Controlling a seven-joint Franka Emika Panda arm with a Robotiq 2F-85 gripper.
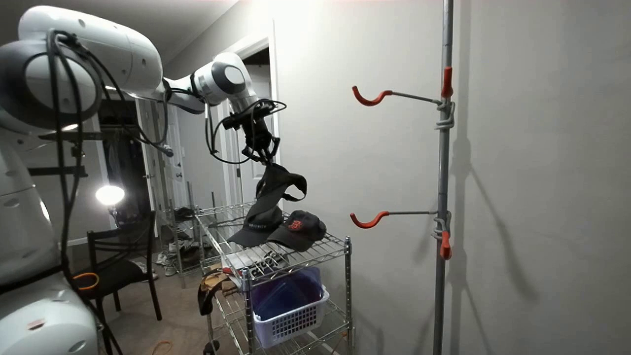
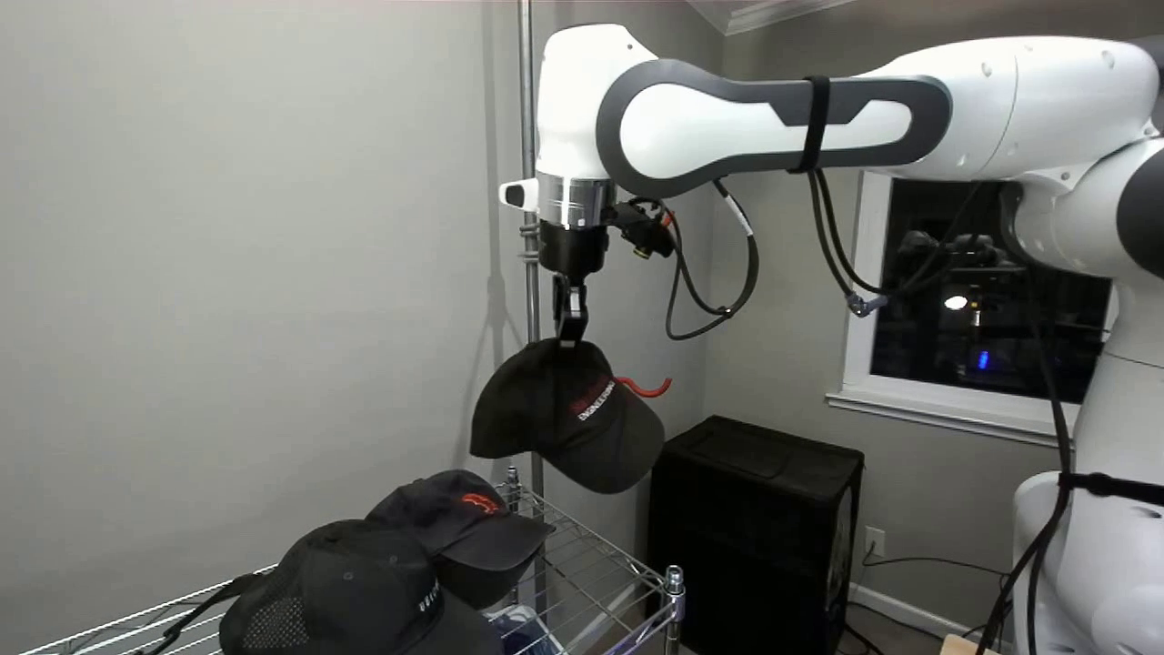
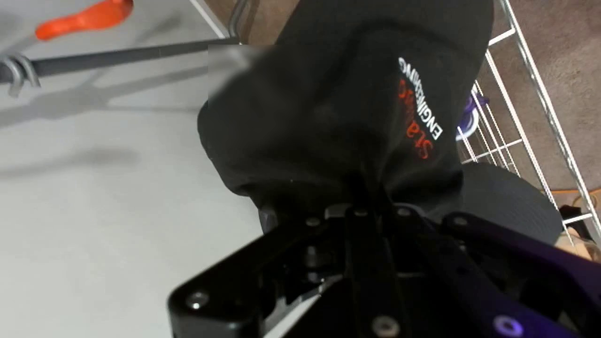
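The claw is clamped all but closed on the crown of a black cap, which hangs directly beneath it, higher than the wire rack. I can read ENGINEERING in white across its front, with something blurry in red starting "Sta"; a cap with a red emblem rests on the rack.

the hanging baseball cap is of matt black cloth, and the trucker cap has open mesh on its side. the gripper looks dark and smooth, with shiny metal screws. the wire rack is of glossy metal; the pole is of duller metal. the red hook end and the basket seem smooth plastic. the robot arm has a glossy white finish.
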